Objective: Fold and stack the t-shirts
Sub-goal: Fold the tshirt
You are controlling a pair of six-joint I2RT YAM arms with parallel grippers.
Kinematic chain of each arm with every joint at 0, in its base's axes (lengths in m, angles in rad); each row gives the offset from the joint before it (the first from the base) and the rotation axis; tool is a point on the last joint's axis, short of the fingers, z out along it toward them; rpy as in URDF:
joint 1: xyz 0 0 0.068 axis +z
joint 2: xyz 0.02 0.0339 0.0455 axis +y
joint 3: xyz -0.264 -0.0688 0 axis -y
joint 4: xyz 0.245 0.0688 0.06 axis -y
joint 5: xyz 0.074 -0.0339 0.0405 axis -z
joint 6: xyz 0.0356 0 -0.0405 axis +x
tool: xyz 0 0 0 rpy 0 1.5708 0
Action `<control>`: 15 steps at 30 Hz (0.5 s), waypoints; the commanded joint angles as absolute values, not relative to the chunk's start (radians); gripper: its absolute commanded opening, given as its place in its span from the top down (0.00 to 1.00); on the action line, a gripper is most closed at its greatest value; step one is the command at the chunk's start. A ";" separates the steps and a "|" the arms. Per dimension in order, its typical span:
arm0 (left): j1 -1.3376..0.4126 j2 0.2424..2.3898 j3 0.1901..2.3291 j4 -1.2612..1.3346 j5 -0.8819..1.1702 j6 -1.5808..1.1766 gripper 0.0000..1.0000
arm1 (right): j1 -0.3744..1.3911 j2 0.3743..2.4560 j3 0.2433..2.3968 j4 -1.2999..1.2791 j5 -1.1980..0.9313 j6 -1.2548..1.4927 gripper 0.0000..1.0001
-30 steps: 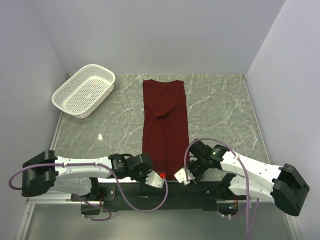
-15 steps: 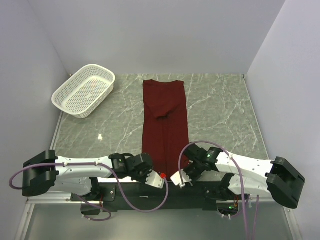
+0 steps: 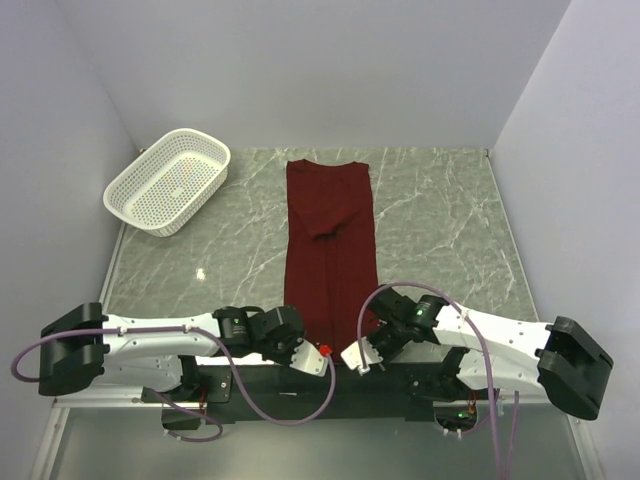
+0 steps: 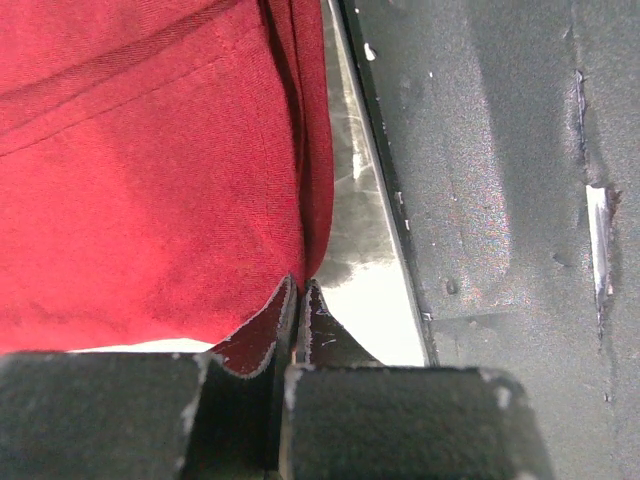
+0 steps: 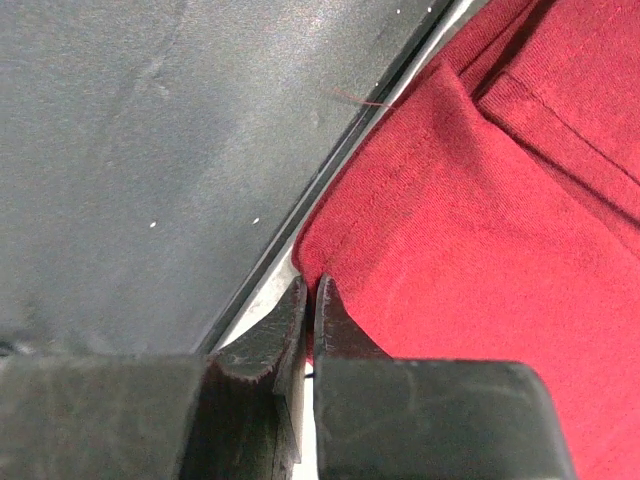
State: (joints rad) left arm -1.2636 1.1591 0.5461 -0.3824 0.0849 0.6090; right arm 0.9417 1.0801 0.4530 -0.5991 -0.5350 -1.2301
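The maroon t-shirt (image 3: 330, 230) lies as a long narrow strip down the middle of the marble table, its near hem at the table's front edge. My left gripper (image 3: 322, 353) is shut on the near hem. In the left wrist view its jaws (image 4: 300, 292) pinch the edge of the red cloth (image 4: 150, 180). My right gripper (image 3: 357, 360) sits just to the right on the same hem. In the right wrist view it (image 5: 312, 288) is shut, with the corner of the red cloth (image 5: 520, 220) between its jaws.
A white perforated basket (image 3: 168, 180) stands at the far left of the table (image 3: 440, 230). A black base strip (image 4: 500, 150) runs along the table's near edge beside both grippers. White walls enclose the table on three sides.
The right gripper lowered to the shirt's near hem and closed on it. The left gripper stayed shut on the hem, and the shirt has not moved.
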 commanded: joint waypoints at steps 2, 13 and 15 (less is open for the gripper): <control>-1.261 1.115 0.572 -0.379 0.115 0.603 0.99 | 0.898 1.037 0.514 -0.672 -0.580 -1.207 1.00; -1.230 1.101 0.597 -0.341 0.213 0.584 1.00 | 0.615 0.999 0.649 -0.848 -0.844 -1.221 1.00; -1.204 1.091 0.612 -0.330 0.241 0.584 1.00 | 0.562 1.021 0.672 -0.851 -0.871 -1.200 1.00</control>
State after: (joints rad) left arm -1.2377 1.1042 0.5537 -0.3782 0.1612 0.5995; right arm 0.6125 1.0042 0.6178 -0.8116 -0.7837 -1.2339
